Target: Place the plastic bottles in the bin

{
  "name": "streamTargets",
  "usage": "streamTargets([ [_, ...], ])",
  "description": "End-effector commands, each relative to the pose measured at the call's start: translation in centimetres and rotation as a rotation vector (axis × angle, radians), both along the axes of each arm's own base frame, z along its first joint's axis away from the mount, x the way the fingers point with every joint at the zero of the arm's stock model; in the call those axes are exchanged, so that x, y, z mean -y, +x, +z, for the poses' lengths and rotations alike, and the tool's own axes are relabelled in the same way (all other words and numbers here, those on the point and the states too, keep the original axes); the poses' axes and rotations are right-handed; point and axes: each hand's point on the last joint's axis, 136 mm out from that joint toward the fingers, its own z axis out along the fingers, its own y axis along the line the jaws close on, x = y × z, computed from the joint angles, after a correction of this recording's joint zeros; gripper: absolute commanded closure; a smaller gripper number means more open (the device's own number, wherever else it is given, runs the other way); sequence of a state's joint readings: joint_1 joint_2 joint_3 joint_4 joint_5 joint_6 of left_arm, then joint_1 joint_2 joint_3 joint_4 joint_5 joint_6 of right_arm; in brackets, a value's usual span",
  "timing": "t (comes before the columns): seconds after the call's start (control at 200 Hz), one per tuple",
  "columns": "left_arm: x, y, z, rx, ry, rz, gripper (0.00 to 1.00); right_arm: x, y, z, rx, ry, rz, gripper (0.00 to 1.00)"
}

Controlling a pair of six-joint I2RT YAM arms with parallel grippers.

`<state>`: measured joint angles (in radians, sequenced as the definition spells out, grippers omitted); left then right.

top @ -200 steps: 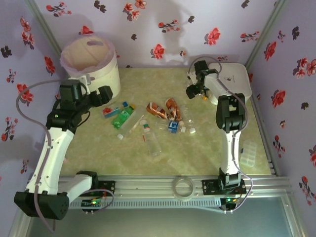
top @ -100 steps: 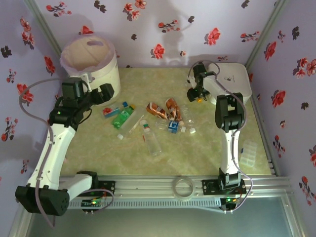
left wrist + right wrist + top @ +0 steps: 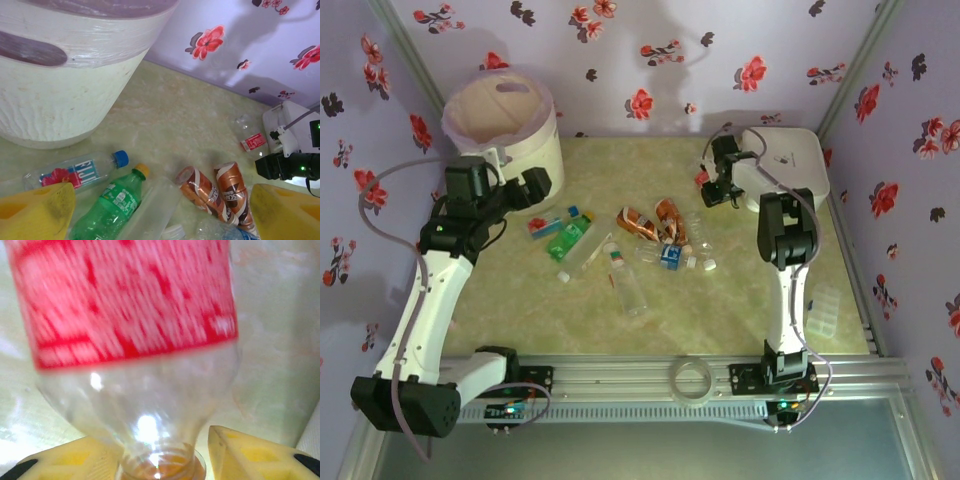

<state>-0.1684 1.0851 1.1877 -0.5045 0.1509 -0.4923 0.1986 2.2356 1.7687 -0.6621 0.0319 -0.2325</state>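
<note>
The right gripper (image 3: 159, 442) was open, its yellow fingers (image 3: 250, 455) either side of the neck of a clear red-labelled bottle (image 3: 135, 315); contact could not be confirmed. That bottle lay on the table (image 3: 740, 310) just beside the white box (image 3: 790, 160), its long axis running straight away from the fingers, neck nearest. The left gripper (image 3: 160, 210) was wide open and empty near the bin (image 3: 535, 150), well apart from that bottle. The right arm was judged the nearer.

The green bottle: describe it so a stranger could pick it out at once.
Start at the tall cream bin at the far left. Near its base, the green bottle lies beside a clear blue-capped bottle. It alone is green, with a yellow cap.
</note>
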Motion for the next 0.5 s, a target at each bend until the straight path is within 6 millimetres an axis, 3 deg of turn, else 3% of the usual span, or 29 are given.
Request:
streamTargets([
  [0.0, 0.9, 0.3, 0.7, 0.03, -0.048, -0.022, 0.09, 0.1, -0.1, 3.3, 0.058, 0.051, -0.024, 0.56],
  [0.195, 1.1, 0.3, 0.5, 0.027, -0.053, -0.025, 0.09, 0.2, -0.5, 3.4, 0.06, 0.058, -0.03, 0.63],
  [0.33, 1.0, 0.2, 0.6, 0.031, -0.049, -0.023, 0.09, 0.1, -0.4, 3.5, 0.062, 0.073, -0.028, 0.62],
  [0.37, 1.0, 0.2, 0.6, 0.031, -0.048, -0.021, 0.09, 0.2, -0.4, 3.1, 0.049, 0.064, -0.026, 0.58],
  [0.425, 1.0, 0.1, 0.6, 0.031, -0.049, -0.022, 0.09, 0.5, -0.2, 2.7, 0.04, 0.042, -0.027, 0.45],
  [0.495, 1.0, 0.1, 0.7, 0.033, -0.049, -0.023, 0.09, 0.6, 0.0, 2.3, 0.03, 0.041, -0.027, 0.39],
])
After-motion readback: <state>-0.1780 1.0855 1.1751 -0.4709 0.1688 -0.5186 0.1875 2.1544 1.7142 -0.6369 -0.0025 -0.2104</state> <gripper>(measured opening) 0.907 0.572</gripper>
